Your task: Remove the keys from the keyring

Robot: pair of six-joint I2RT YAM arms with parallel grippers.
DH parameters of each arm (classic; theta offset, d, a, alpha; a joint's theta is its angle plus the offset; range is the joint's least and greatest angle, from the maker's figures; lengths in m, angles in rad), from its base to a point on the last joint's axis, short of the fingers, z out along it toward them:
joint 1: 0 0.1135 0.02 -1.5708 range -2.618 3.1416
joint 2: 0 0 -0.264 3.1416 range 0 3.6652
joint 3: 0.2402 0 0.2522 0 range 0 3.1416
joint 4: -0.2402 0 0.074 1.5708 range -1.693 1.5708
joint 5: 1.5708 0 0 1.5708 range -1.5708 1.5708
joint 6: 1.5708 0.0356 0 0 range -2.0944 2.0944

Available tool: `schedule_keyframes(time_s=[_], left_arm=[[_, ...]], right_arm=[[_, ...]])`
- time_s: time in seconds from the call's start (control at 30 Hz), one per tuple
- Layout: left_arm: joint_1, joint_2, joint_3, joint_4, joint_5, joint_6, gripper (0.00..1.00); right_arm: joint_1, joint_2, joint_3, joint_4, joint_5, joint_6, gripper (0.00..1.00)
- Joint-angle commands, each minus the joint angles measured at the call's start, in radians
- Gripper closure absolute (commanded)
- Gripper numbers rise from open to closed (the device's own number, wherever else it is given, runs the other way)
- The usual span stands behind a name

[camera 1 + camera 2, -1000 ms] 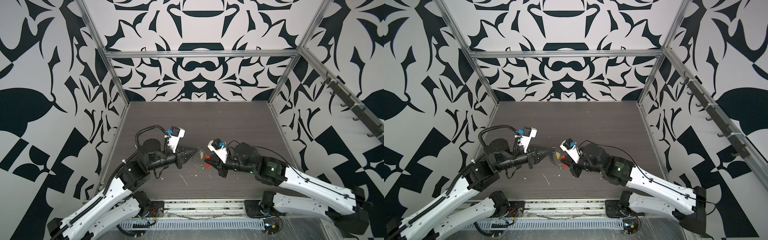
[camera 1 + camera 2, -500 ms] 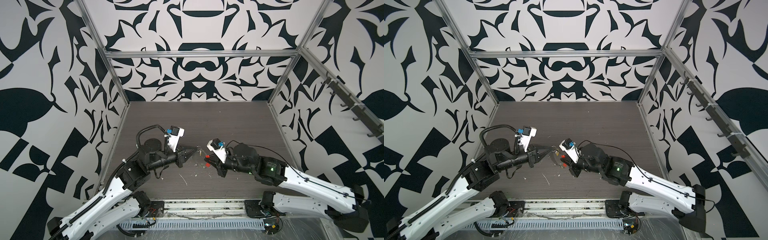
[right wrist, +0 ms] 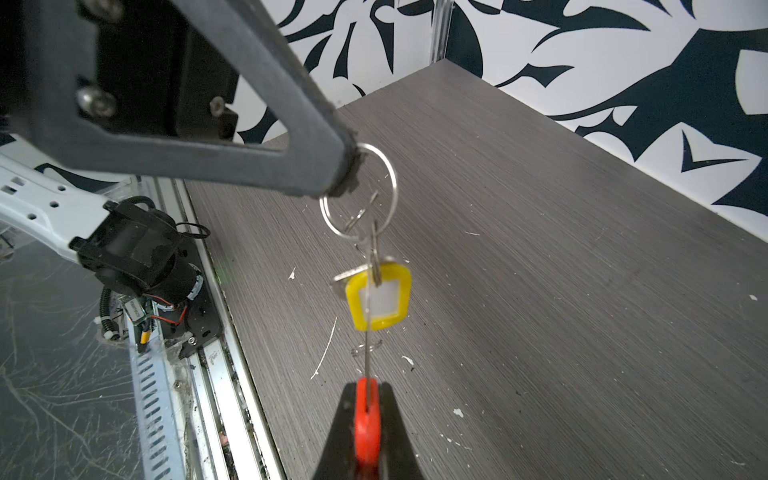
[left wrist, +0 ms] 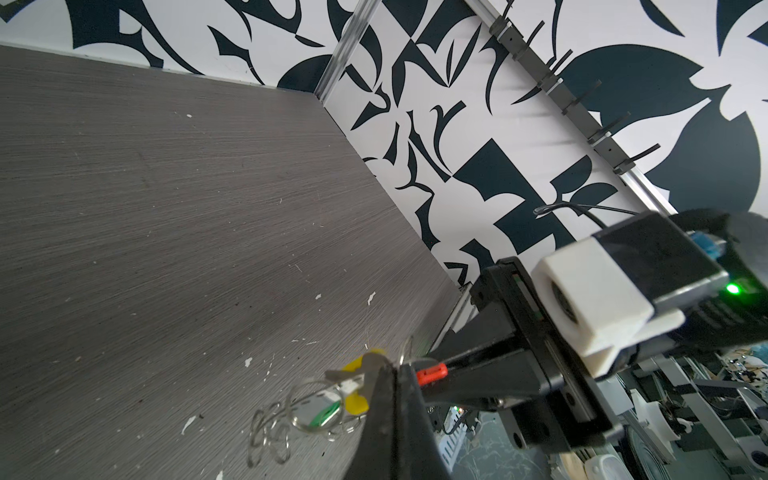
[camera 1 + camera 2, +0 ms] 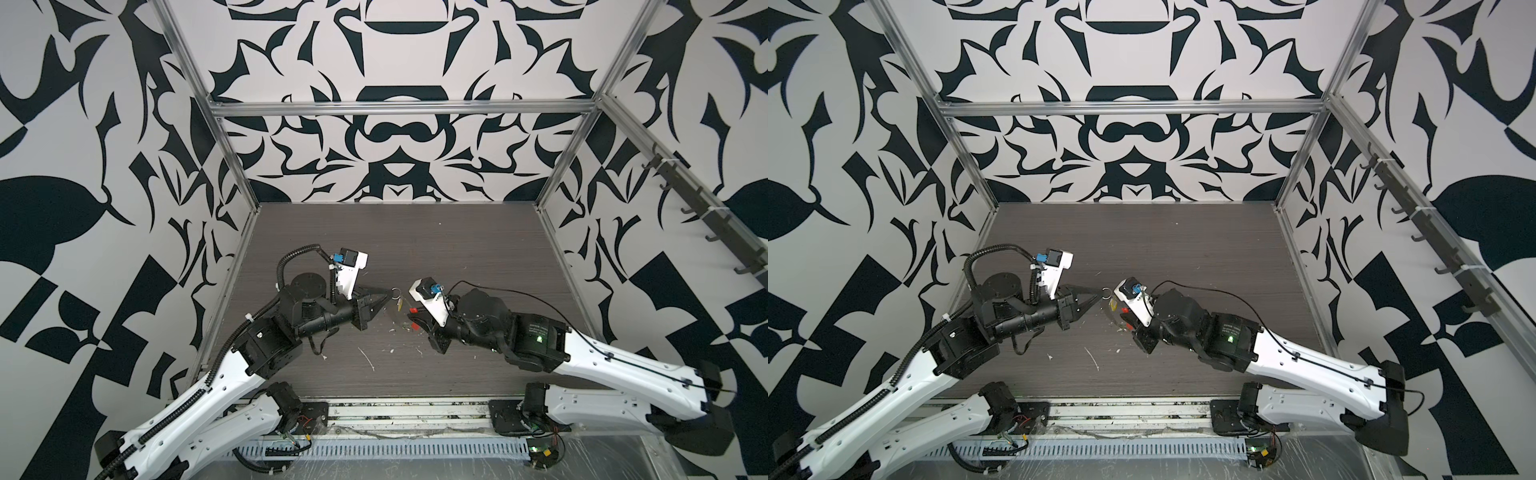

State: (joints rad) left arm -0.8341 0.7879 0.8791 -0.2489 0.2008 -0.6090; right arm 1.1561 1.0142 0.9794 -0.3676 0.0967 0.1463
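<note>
Two-armed hold on the key assembly, raised above the worktop [image 5: 415, 241] about midway between its left and right edges and nearer its front edge than its back. The left end effector [image 3: 351, 168], fingers pressed together, pinches the small silver loop [image 3: 374, 147] from which the yellow-tagged key [image 3: 379, 297] hangs. The right end effector [image 3: 368, 395], likewise pressed together, pinches the red sleeve [image 3: 368, 428] of the keyring [image 3: 366, 345], whose thin wire rises from the sleeve across the yellow tag. In the left wrist view the green-tagged key [image 4: 324, 422] lies just beside the yellow one, with coils of the keyring's wire next to it. The red sleeve appears there clamped between the right end effector's black fingers [image 4: 478, 386]. In both top views the two end effectors point tip to tip, near each other but apart, with loop, yellow tag and red sleeve between them. White flecks [image 5: 368, 359] dot the worktop toward its front edge.
</note>
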Motion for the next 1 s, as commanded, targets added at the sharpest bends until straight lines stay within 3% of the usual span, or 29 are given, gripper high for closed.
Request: schedule_keyframes(time_s=[0.0, 0.5, 0.97], left_arm=[[0.004, 0.002, 0.033, -0.020, -0.049, -0.018, 1.00], [0.004, 0.002, 0.043, -0.048, -0.072, -0.021, 1.00], [0.004, 0.042, 0.096, -0.113, -0.123, -0.050, 1.00]], right_arm=[[0.022, -0.002, 0.055, -0.011, 0.065, -0.020, 1.00], [0.070, 0.014, 0.093, -0.019, 0.251, 0.002, 1.00], [0.072, 0.046, 0.119, -0.028, 0.267, -0.016, 1.00]])
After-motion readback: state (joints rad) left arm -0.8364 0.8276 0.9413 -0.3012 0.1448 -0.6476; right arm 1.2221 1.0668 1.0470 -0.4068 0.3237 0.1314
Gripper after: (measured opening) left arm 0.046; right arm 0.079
